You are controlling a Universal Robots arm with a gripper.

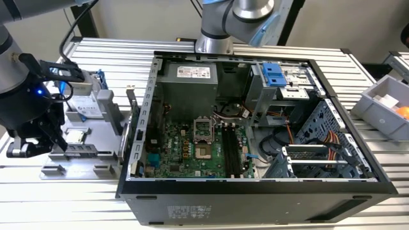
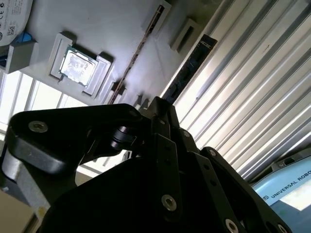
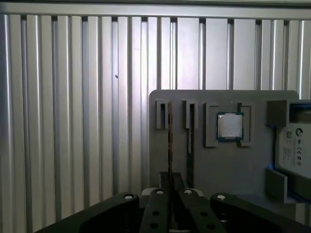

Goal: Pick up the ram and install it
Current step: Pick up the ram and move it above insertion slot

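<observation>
Hand: the hand [image 3: 170, 180] is clenched to a narrow grip on the ram [image 3: 170, 141].
Ram: it is held on edge above the grey holder [image 3: 218, 165], at the exterior view's left.
Hidden: the fingers cover the ram's near end, but its chips are visible along its side.
Room: a neighbouring slot [image 3: 191, 121] lies just beside the ram. The ribbed counter [image 3: 73, 121] runs beyond the holder's edge.

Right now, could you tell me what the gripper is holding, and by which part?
The gripper is holding one end of the ram, which is clear of its tray slot.
</observation>
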